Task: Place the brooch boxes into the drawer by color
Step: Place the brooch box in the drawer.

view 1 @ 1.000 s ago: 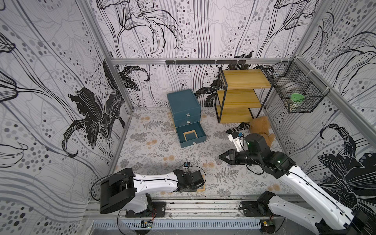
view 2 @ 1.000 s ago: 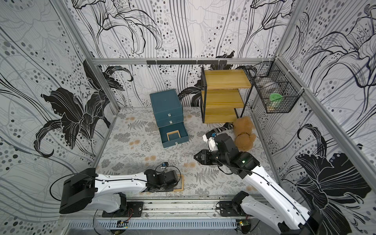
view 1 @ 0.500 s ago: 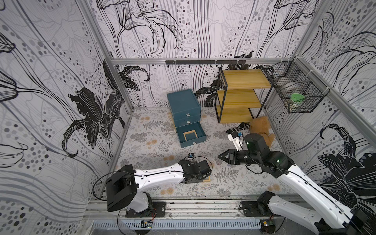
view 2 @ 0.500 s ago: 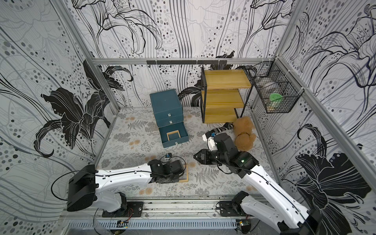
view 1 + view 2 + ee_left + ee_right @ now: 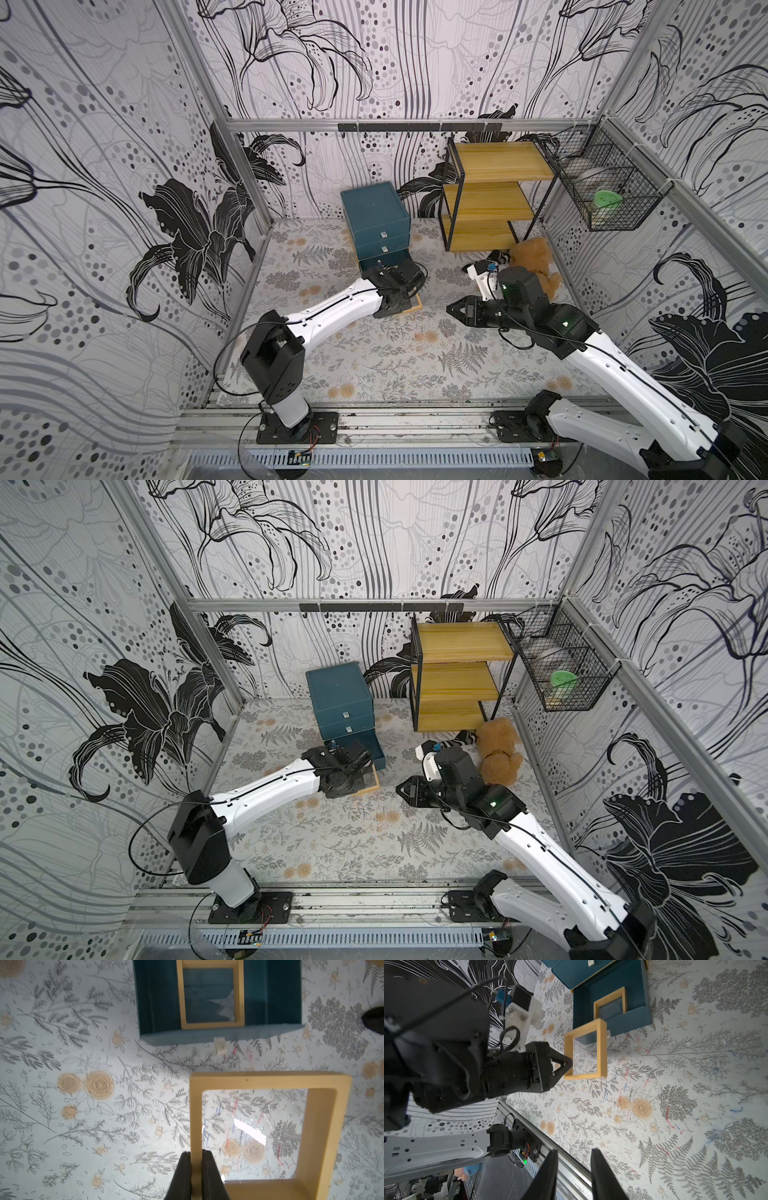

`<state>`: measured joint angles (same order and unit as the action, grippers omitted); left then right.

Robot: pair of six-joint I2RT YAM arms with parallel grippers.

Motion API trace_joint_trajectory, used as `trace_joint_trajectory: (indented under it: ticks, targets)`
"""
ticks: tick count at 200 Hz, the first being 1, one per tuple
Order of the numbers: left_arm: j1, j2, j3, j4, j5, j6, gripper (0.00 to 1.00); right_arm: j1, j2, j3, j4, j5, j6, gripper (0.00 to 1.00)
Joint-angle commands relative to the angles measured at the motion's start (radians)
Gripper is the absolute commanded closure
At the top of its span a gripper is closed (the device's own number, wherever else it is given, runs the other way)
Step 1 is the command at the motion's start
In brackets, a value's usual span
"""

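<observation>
left jaws: clamped on yellow brooch box (image 5: 270,1081), now carried up to the open drawer (image 5: 228,1032); right jaws: narrowly parted, empty

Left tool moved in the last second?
Yes. In a top view the left tool, shut on a yellow brooch box, has travelled from near the front rail up to the open bottom drawer of the teal chest.

Yellow shelf rack (image 5: 498,163), brown plush bear (image 5: 535,261) beside; wire basket (image 5: 623,217) wall-hung.
</observation>
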<state>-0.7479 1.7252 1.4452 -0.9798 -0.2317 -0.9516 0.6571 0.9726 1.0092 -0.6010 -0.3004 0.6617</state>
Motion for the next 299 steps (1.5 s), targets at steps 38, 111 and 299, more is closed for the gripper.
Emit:
trace_joint_trajectory:
  ticks: [38,111,299]
  targets:
    - [0.129,0.154,0.212,-0.044,-0.077,0.128,1.00,0.006,0.016,0.039,0.016,0.029,0.010,0.68]
    - [0.200,0.310,0.384,-0.024,-0.104,0.151,1.00,0.006,0.020,0.048,0.048,0.059,0.019,0.68]
    - [0.222,0.389,0.304,0.052,-0.083,0.161,1.00,0.006,-0.004,0.060,0.078,0.136,0.030,0.68]
